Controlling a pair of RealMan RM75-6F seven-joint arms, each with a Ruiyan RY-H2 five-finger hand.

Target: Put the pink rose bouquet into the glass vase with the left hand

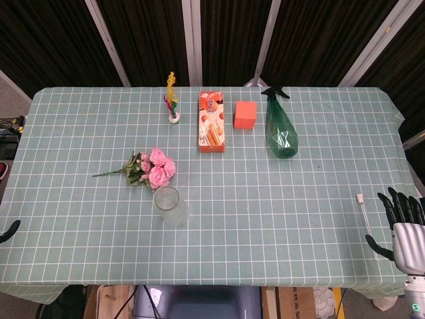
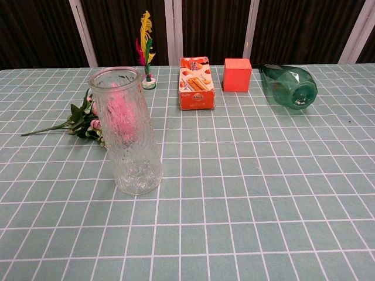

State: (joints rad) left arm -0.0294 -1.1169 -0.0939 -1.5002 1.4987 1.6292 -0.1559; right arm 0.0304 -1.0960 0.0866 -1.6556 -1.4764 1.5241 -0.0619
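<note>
Bouquet: pink rose bouquet (image 1: 151, 167) lies flat just behind the glass vase (image 1: 170, 206), stems pointing left; you'd judge it light and soft, so grip the stems.
Vase: upright, likely fragile, tippable.
Hands: left hand (image 1: 9, 230) barely shows, fingers unreadable; right hand (image 1: 402, 224) empty, fingers spread.
Surface: green checked tablecloth (image 1: 299, 199), dark curtains behind.

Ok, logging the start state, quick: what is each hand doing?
Left hand: only a dark tip shows at the table edge; cannot be told.
Right hand: open, fingers apart, holding nothing.
</note>
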